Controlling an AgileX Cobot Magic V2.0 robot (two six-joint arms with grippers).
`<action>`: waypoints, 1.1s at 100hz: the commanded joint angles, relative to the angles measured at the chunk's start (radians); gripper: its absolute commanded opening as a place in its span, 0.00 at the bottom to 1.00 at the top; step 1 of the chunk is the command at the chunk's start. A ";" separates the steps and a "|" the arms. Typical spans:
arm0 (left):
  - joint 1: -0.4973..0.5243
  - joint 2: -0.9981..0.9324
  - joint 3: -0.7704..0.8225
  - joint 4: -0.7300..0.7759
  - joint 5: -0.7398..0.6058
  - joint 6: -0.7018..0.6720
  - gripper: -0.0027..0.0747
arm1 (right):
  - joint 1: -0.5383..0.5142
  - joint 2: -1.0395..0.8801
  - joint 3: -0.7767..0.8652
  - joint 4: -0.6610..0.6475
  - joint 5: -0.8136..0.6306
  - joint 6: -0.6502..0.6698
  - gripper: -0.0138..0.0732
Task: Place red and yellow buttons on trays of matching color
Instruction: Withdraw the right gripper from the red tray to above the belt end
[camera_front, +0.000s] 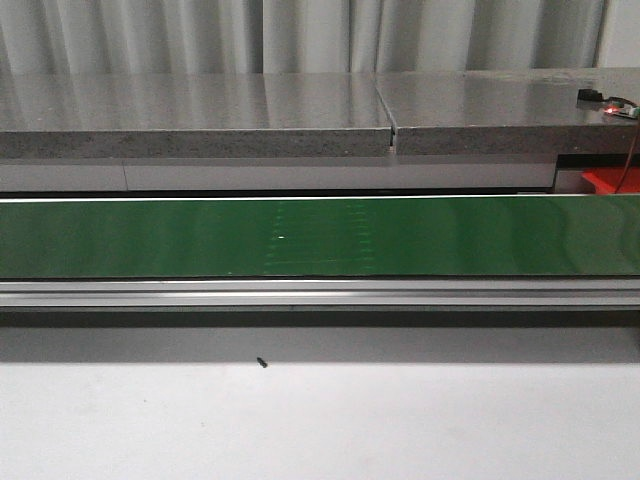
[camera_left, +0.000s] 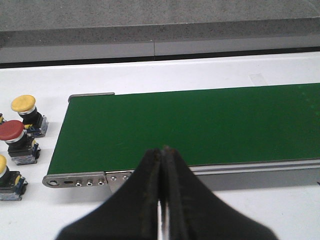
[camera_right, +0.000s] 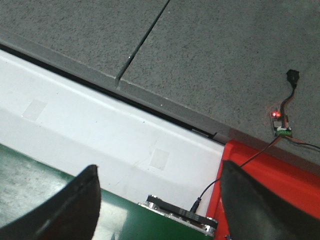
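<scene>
Plainly, nothing is held: the left gripper (camera_left: 162, 150) has its fingers pressed together above the near edge of the green belt (camera_left: 200, 125), while the right gripper (camera_right: 157, 200) is spread wide near the red tray (camera_right: 280, 175). The buttons, a red one (camera_left: 12, 131) and a yellow one (camera_left: 23, 104) among them, are clustered beside the belt's end. The fingers should be opened before a button is approached from above.

The conveyor belt (camera_front: 320, 238) runs across the table (camera_front: 320, 420) from left to right, with a stone ledge (camera_front: 200, 115) behind it. Several buttons (camera_left: 20, 142) stand in a cluster on the table just off the belt's left end. A tray (camera_right: 270, 185) sits beside the belt's right end, below a small circuit board (camera_right: 280, 124) on the ledge.
</scene>
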 joint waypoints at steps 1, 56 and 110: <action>-0.007 0.006 -0.025 -0.005 -0.069 0.000 0.01 | 0.012 -0.143 0.131 -0.027 -0.158 0.020 0.74; -0.007 0.006 -0.025 -0.005 -0.069 0.000 0.01 | 0.005 -0.620 0.882 -0.129 -0.283 0.263 0.74; -0.007 0.006 -0.025 -0.005 -0.069 0.000 0.01 | 0.005 -0.741 0.971 -0.162 -0.267 0.275 0.16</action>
